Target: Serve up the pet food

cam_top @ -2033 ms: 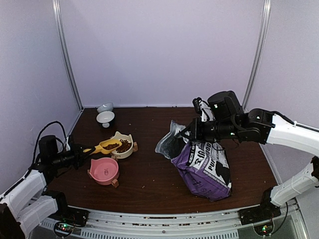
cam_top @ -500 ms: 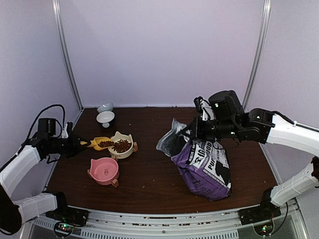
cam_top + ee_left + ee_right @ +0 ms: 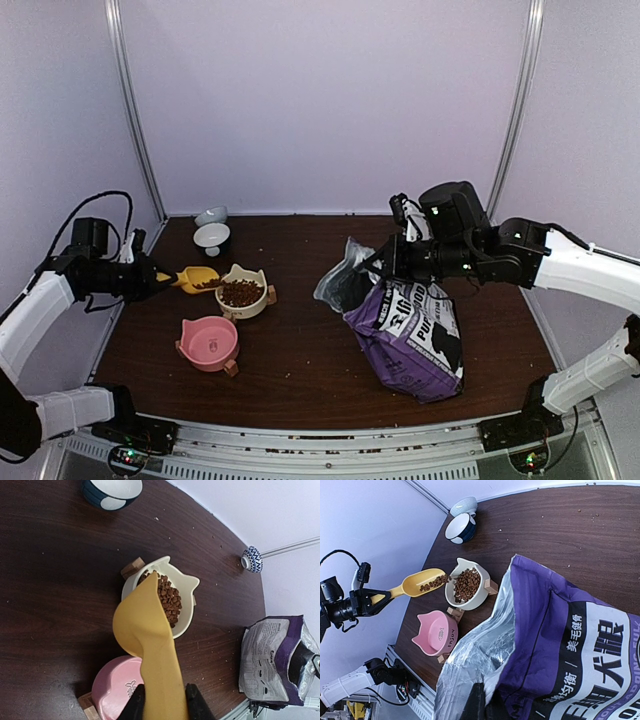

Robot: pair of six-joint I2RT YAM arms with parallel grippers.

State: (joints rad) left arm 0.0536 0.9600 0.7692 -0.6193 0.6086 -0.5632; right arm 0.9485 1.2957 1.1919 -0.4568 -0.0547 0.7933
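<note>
The pet food [image 3: 240, 292] lies as a brown heap in a cream cat-eared bowl [image 3: 187, 587]. My left gripper [image 3: 162, 702] is shut on the handle of a yellow scoop [image 3: 145, 625], also seen from above as the scoop [image 3: 193, 279]. The scoop's mouth is tilted at the cream bowl's left rim, and some kibble [image 3: 432, 584] still lies in it. My right gripper [image 3: 487, 705] is shut on the open silver-lined rim of the purple food bag [image 3: 570, 645], holding the bag [image 3: 415, 335] up at centre right.
An empty pink cat-eared bowl [image 3: 208, 343] stands just in front of the cream one. A dark blue bowl [image 3: 211, 237] and a small patterned bowl [image 3: 211, 214] sit at the back left corner. Loose crumbs dot the brown table [image 3: 300, 360]. Walls close in on both sides.
My left arm has lifted and drawn back to the left, carrying the scoop from over the cream bowl to its left rim. The right arm and the bag have not moved.
</note>
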